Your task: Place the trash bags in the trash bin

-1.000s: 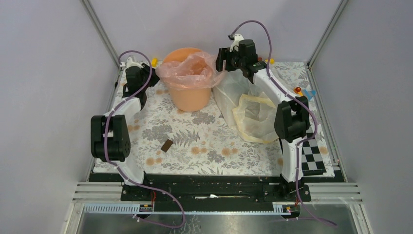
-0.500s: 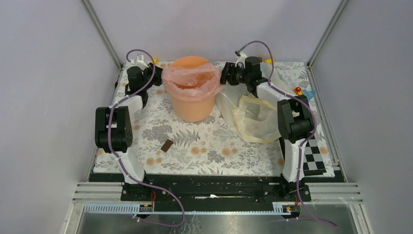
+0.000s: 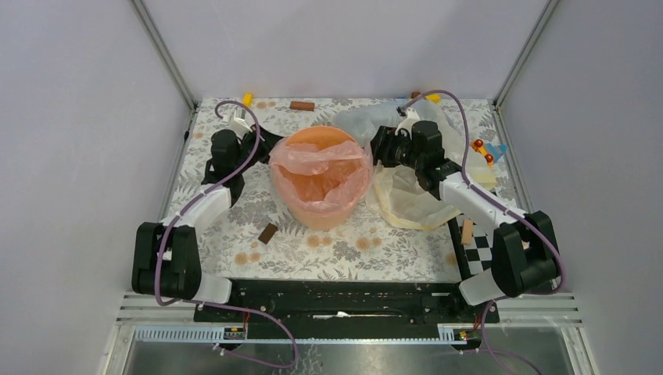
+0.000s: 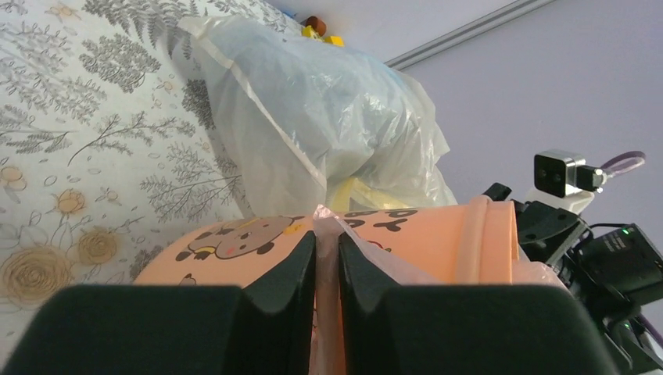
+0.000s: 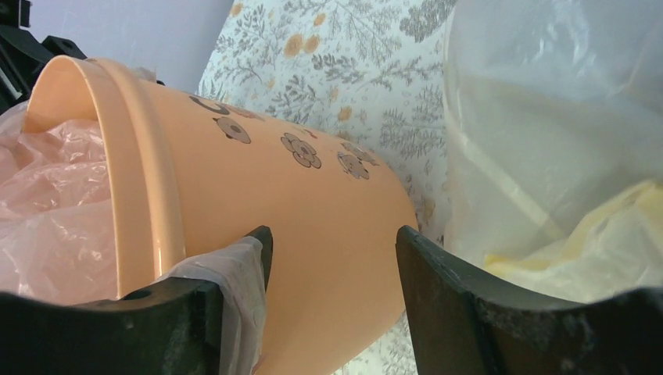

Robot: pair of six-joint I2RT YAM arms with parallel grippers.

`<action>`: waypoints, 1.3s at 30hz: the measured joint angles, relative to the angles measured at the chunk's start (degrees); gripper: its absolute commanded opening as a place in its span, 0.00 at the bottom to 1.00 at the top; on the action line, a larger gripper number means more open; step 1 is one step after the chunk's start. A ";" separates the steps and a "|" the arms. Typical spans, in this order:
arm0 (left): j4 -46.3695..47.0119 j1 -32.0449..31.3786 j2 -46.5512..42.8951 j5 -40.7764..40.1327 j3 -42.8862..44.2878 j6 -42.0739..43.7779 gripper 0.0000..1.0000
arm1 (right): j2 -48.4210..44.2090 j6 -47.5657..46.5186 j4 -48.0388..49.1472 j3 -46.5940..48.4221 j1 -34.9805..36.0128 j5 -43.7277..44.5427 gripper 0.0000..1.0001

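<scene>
- Both arms have drawn back since a second ago, and the bin [image 3: 317, 217] now stands nearer the table's middle, away from the far edge.
- Over the same second the pink bag [image 3: 317, 160] has gone from billowing above the rim to lying lower, its mouth stretched over the rim and its body sagging inside.
- Left gripper [image 4: 327, 242] is at the bin's left rim, its fingers almost pressed together and pinching a fold of the pink bag.
- Right gripper [image 5: 332, 246] is at the bin's right side with its fingers spread. The bin's wall shows in the gap between them.
- A flap of thin film lies over one right finger [image 5: 264, 242], against the wall just below the rim. It is draped there, not pinched.
- A clear bag [image 3: 356, 121] lies behind and to the right of the bin, and a yellow bag [image 3: 406, 199] lies just beside it on the right.
- A small brown block [image 3: 268, 233] lies on the floral cloth [image 3: 234, 211], near the bin's front left.
</scene>
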 measured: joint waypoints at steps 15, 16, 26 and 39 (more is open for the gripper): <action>-5.99 -1.22 2.58 -3.26 -2.95 3.13 0.10 | -2.43 0.09 -7.58 -4.68 2.99 6.88 0.76; -6.34 -1.29 2.56 -3.74 -3.04 3.32 0.10 | -2.75 -0.46 -8.33 -4.70 3.08 7.61 0.78; -5.88 -1.75 1.25 -7.76 -5.75 3.87 0.05 | -15.19 -7.21 -14.36 -6.73 3.89 16.31 0.84; -5.31 -1.81 -0.52 -9.99 -6.45 3.89 0.05 | -31.19 -14.88 -16.90 -11.06 3.89 18.78 0.88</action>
